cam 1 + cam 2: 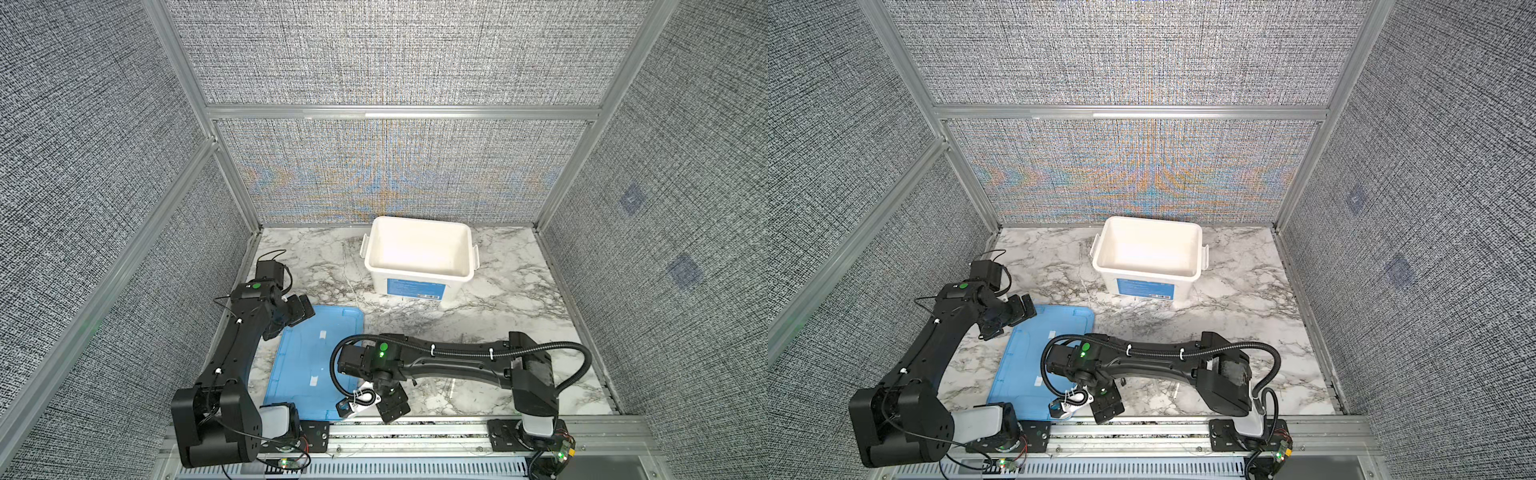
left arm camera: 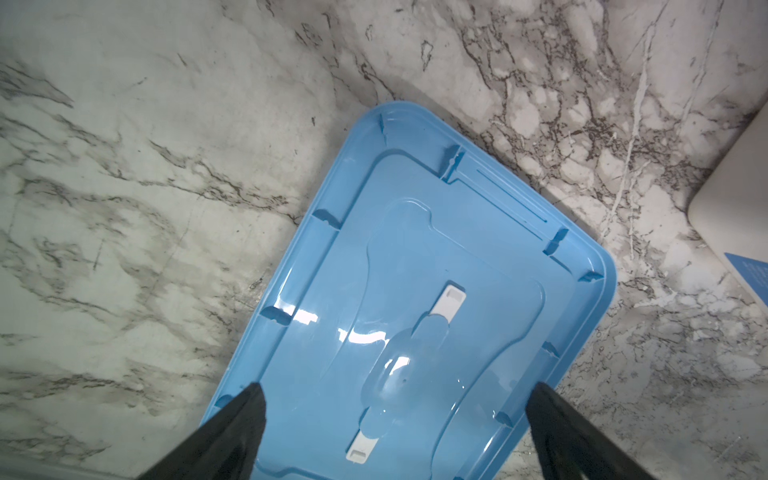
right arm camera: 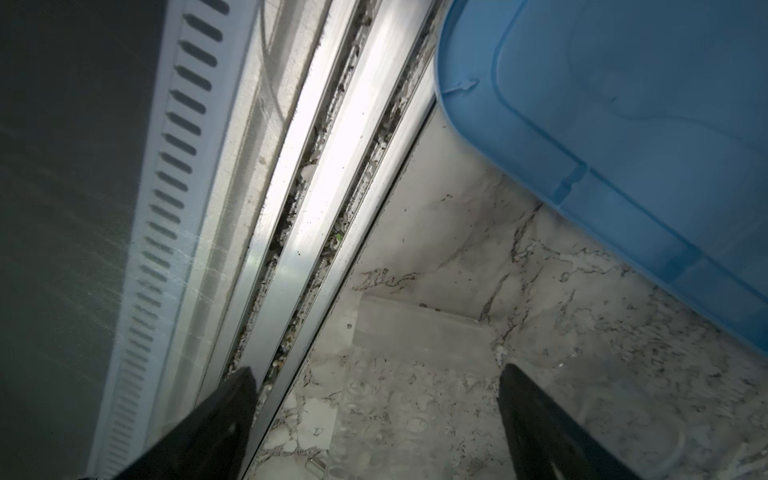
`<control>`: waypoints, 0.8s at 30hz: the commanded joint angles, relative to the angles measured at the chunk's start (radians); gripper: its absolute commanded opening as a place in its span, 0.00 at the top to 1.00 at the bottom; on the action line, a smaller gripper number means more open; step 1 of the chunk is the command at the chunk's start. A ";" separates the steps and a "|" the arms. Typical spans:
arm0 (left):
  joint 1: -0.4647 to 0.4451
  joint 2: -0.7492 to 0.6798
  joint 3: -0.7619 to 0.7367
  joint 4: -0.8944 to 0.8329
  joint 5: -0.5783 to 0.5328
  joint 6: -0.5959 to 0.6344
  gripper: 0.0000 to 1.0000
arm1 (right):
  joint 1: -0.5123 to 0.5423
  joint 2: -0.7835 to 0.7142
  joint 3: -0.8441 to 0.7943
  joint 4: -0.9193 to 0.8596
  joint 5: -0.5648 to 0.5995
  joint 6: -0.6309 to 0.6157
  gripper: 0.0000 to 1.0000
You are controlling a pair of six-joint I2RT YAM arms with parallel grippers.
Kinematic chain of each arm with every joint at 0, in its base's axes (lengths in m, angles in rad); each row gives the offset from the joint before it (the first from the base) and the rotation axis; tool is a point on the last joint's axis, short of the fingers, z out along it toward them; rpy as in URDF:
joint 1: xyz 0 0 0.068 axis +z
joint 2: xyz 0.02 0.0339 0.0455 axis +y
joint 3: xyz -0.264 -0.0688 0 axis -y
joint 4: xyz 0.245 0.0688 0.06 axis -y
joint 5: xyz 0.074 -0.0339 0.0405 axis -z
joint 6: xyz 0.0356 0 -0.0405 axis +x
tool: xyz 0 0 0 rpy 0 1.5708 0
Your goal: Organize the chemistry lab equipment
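The right jaws are apart and empty at 6 o'clock on the bench [image 1: 498, 299], just by a clear piece [image 3: 419, 332]. The left jaws are apart over the blue lid [image 1: 303, 374]. I think it is reaching. Next, pinch it gently and carry it to the white tub [image 1: 415, 273].

The table [image 1: 511, 291] looks open to the right of the white tub [image 1: 417, 273] and between the tub and the right arm [image 1: 457, 361]. The tub stands at the back, in the middle. The blue lid [image 1: 307, 365] lies flat and fills the front left, and the left arm [image 1: 245, 332] hangs over its far corner. The right arm stretches low across the front. A clear flat piece [image 3: 419, 332] lies just beside the metal rail [image 3: 332, 174].
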 commanded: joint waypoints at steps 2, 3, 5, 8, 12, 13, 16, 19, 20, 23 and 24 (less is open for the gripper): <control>0.009 -0.005 0.002 0.027 0.008 0.035 0.01 | -0.011 0.022 -0.004 0.002 0.053 0.047 0.10; 0.009 -0.007 0.000 0.026 0.006 0.037 0.01 | -0.014 0.026 -0.006 0.008 0.052 0.049 0.10; 0.008 -0.008 -0.004 0.025 0.011 0.038 0.01 | -0.019 0.032 -0.010 0.024 0.059 0.056 0.10; 0.008 -0.002 -0.003 0.024 0.028 0.043 0.01 | -0.022 0.045 -0.012 0.035 0.082 0.059 0.11; 0.008 0.009 0.012 0.013 0.036 0.045 0.01 | -0.023 0.063 -0.025 0.034 0.096 0.073 0.11; 0.009 0.012 0.014 0.010 0.036 0.046 0.01 | -0.024 0.065 -0.025 0.036 0.093 0.081 0.11; 0.010 0.013 0.014 0.009 0.040 0.047 0.01 | -0.023 0.075 -0.028 0.033 0.098 0.093 0.12; 0.009 0.015 0.020 -0.001 0.033 0.049 0.01 | -0.023 0.073 -0.044 0.038 0.122 0.102 0.12; 0.009 0.016 0.024 -0.005 0.028 0.050 0.01 | -0.023 0.073 -0.049 0.039 0.128 0.103 0.12; 0.009 0.018 0.025 -0.007 0.026 0.051 0.01 | -0.025 0.073 -0.064 0.050 0.137 0.104 0.12; 0.008 0.019 0.025 -0.006 0.030 0.050 0.01 | -0.025 0.073 -0.065 0.053 0.136 0.104 0.12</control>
